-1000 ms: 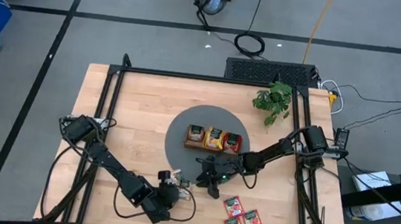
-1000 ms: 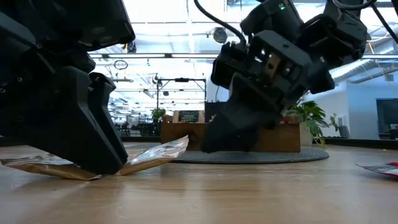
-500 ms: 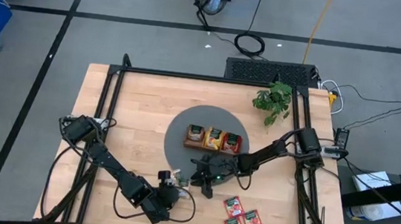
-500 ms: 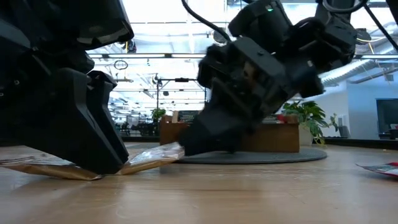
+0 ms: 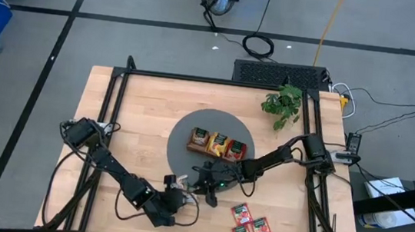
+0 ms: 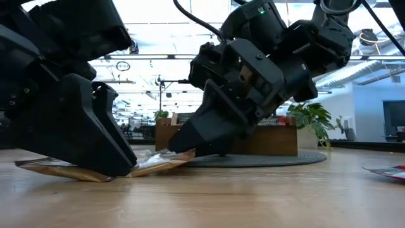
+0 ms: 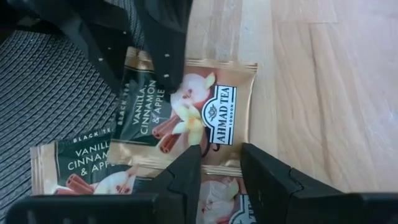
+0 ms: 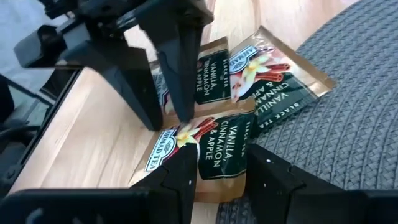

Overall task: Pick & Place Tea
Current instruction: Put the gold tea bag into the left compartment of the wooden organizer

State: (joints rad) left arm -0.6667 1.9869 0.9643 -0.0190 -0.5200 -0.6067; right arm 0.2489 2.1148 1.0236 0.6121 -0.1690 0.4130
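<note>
On the left side the table (image 5: 139, 109) is bare wood with much free room. The left hand (image 5: 170, 198) is low near the front edge, just left of the round grey mat (image 5: 184, 156). Its two fingers (image 7: 184, 176) stand a little apart and rest on the cream tea sachets (image 7: 186, 112); whether they really grip one I cannot tell.

These cream sachets with dark green print lie in a small overlapping group, partly on the wood and partly over the edge of the mat. In the low view one sachet (image 6: 158, 162) is lifted at its edge and is not flat.

The right hand (image 5: 204, 188) comes from the right side, across the mat's front edge, and meets the same group. Its fingers (image 8: 181, 176) are parted and released, with one sachet (image 8: 214, 149) between them. The two hands are very near each other, so there is little room between them.

On the mat stands a wooden tray (image 5: 220, 143) with sachets in its three compartments.

Further right, near the front edge, three red sachets (image 5: 250, 226) lie flat on the wood, well apart from the hands. A small green plant (image 5: 283, 105) is at the far right part.
</note>
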